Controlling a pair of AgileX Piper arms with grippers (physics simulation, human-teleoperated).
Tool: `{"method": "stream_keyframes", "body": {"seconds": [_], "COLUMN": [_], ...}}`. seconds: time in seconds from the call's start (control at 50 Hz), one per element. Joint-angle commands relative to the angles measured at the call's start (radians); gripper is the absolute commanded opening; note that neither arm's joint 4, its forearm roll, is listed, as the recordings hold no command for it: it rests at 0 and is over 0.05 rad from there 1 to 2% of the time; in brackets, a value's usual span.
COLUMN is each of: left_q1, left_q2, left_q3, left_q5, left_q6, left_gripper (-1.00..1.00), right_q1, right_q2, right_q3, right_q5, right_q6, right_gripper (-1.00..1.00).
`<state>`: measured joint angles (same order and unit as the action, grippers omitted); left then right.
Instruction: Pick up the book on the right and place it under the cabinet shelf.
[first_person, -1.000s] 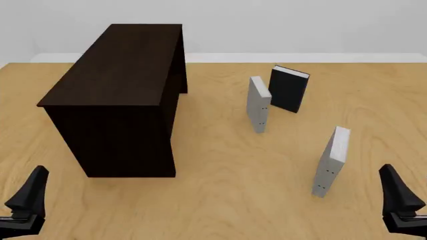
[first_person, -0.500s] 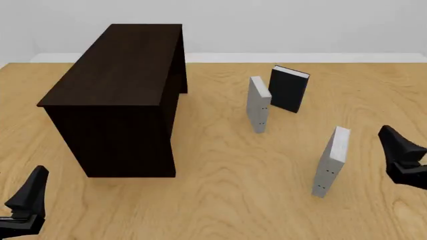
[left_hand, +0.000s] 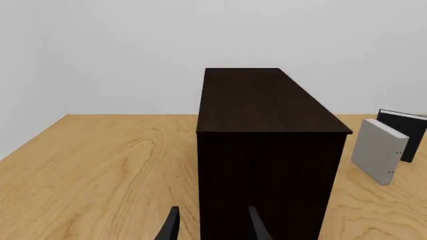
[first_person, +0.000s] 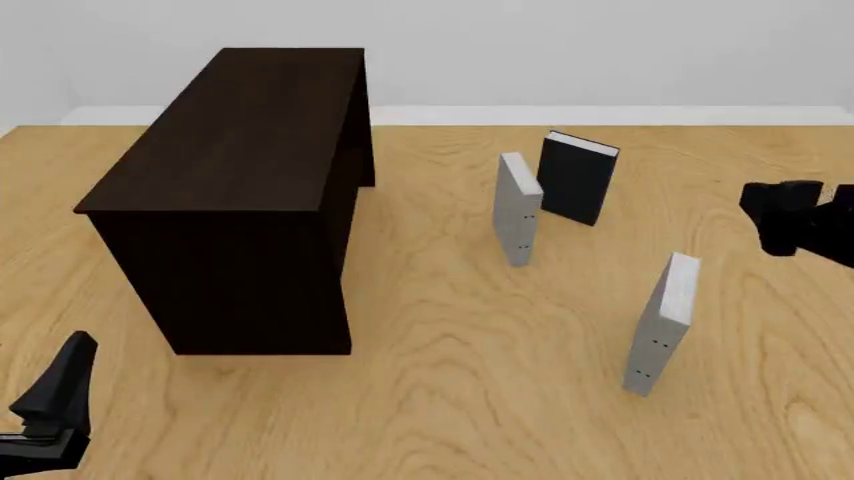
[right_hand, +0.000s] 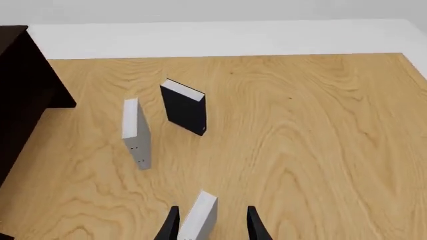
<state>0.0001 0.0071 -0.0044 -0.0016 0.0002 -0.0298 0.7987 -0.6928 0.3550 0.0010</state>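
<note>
The thin light grey hardcover book (first_person: 663, 323) stands upright on the wooden table (first_person: 454, 400), at the right and near the front, with nothing holding it.

The right gripper (right_hand: 209, 222) hangs above this book, fingers spread, top edge between them in the wrist view. Farther back stand a second grey book (first_person: 517, 208) and a black-covered book (first_person: 577, 178). The large dark brown cabinet shelf (first_person: 240, 190) is well apart, left. The left gripper (left_hand: 209, 225) is spread too, facing the cabinet.

Bright, even light; sharp renders
</note>
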Motion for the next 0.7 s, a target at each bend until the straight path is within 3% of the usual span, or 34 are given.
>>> {"method": "stream_keyframes", "body": {"seconds": [0.02, 0.06, 0.14, 0.22, 0.32, 0.34, 0.46, 0.7], "left_q1": [0.0, 0.0, 0.0, 0.0, 0.0, 0.0, 0.0, 0.0], "left_q2": [0.0, 0.0, 0.0, 0.0, 0.0, 0.0, 0.0, 0.0], "left_q3": [0.0, 0.0, 0.0, 0.0, 0.0, 0.0, 0.0, 0.0], "left_q5": [0.0, 0.0, 0.0, 0.0, 0.0, 0.0, 0.0, 0.0], "left_q6": [0.0, 0.0, 0.0, 0.0, 0.0, 0.0, 0.0, 0.0], "left_gripper": [1.0, 1.0, 1.0, 1.0, 1.0, 1.0, 1.0, 1.0], "right_q1": [-0.007, -0.009, -0.028, -0.008, 0.02, 0.035, 0.027, 0.029], "right_q2": [0.152, 0.191, 0.215, 0.265, 0.306, 0.322, 0.346, 0.351], "right_q3": [-0.137, -0.159, -0.183, -0.204, -0.211, -0.204, -0.181, -0.144], "right_q5": [0.147, 0.177, 0.193, 0.226, 0.252, 0.259, 0.256, 0.261], "right_q6": [0.041, 0.082, 0.09, 0.177, 0.239, 0.283, 0.321, 0.334], "right_gripper": [1.0, 1.0, 1.0, 1.0, 1.0, 1.0, 1.0, 1.0]}}
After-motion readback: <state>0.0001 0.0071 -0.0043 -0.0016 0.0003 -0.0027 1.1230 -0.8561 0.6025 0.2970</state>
